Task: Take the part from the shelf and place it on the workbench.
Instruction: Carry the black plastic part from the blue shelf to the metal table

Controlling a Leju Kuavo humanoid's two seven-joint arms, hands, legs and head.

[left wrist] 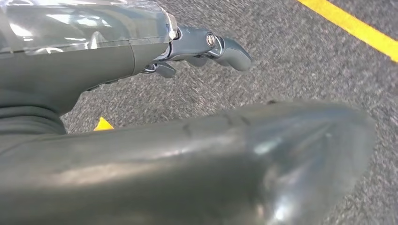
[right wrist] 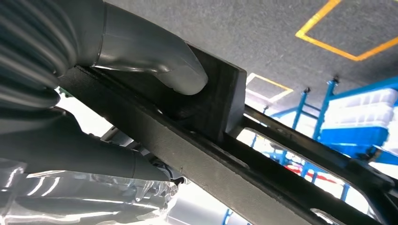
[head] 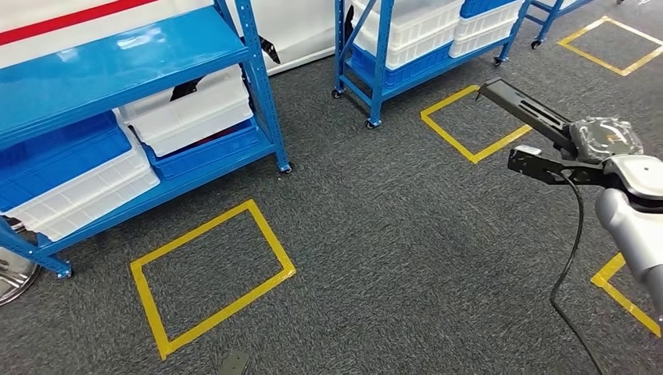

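In the head view, open grey carpet (head: 391, 234) with yellow taped squares (head: 211, 273) lay ahead of the right hand (head: 606, 144), blue metal shelves (head: 141, 47) beyond. That hand gripped the long black metal bracket part (head: 520, 105) above the floor.

In the left wrist view, the left hand (left wrist: 206, 47) hung empty, fingers loosely curled.

In the right wrist view, the thumb (right wrist: 150, 56) pressed the part. No writing was legible.
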